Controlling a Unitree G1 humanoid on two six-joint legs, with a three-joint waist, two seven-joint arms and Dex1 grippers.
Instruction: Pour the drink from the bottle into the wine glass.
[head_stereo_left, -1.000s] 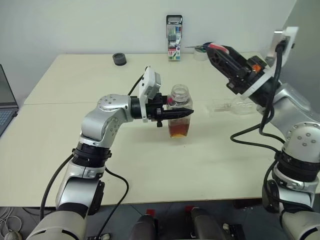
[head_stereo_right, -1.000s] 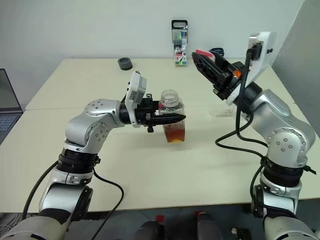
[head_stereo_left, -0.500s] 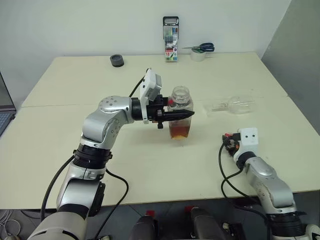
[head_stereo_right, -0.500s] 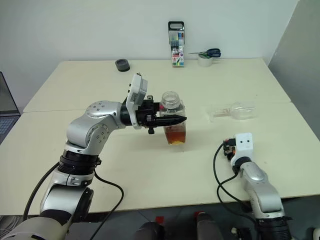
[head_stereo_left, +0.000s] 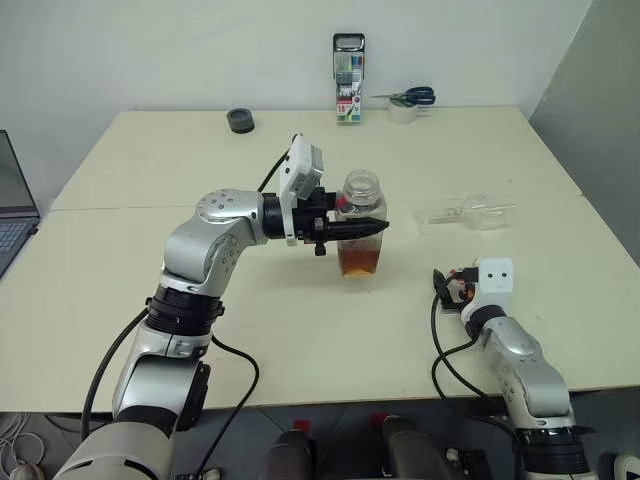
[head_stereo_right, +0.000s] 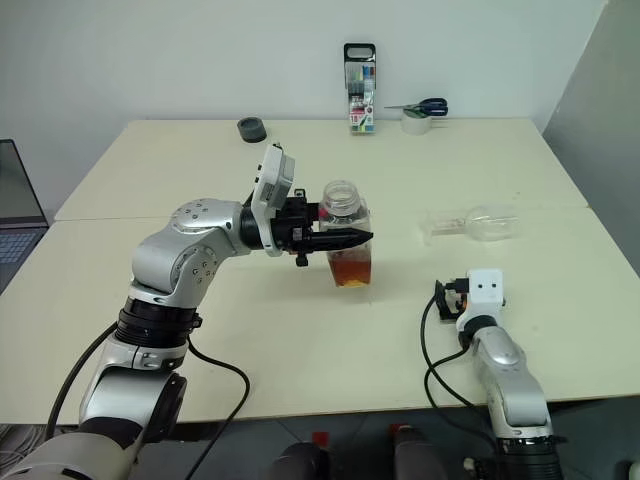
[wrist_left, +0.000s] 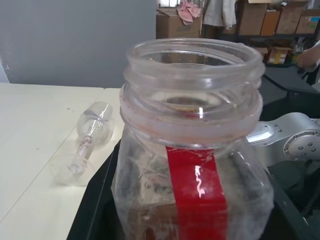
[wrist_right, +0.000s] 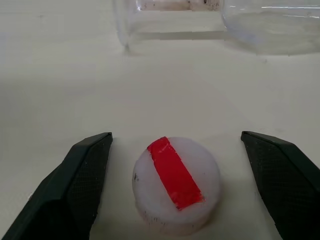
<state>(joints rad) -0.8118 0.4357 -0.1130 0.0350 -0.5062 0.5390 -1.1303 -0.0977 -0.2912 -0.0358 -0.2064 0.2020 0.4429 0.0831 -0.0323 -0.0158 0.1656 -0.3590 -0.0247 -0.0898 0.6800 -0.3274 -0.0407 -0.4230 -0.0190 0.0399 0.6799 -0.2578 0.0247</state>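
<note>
Far edge of the surface
Marker case upright; scissors on tape roll; dark ring; laptop at left.

The left arm reaches across toward the right at mid-table, its wrist level and raised above the surface, the left gripper clamped tight on the bottle. The right arm lies low at the near right, the right gripper spread wide, pointing toward the far side.

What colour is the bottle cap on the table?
White cap with a red strip, clearest in the right wrist view.
</note>
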